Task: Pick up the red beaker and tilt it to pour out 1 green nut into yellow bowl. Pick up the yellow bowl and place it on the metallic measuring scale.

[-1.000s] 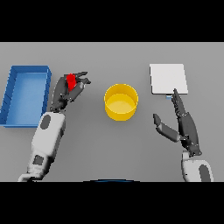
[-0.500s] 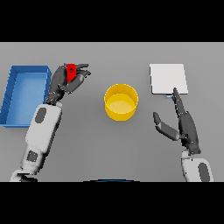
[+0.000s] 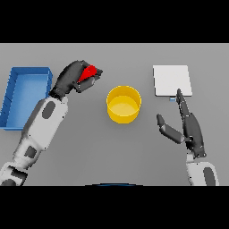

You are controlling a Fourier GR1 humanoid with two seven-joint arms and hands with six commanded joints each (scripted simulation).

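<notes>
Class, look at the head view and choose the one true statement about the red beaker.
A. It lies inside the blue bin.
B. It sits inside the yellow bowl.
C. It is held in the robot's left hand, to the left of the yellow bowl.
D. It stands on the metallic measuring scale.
C: the left hand has its fingers curled round the red beaker, left of the yellow bowl and clear of the blue bin and the scale.

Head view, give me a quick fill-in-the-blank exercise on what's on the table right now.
1. The left robot hand is curled round the ____ beaker.
2. The yellow bowl stands between the blue tray and the ____ measuring scale.
3. The right robot hand holds ____.

Missing words: red; metallic; nothing
</notes>
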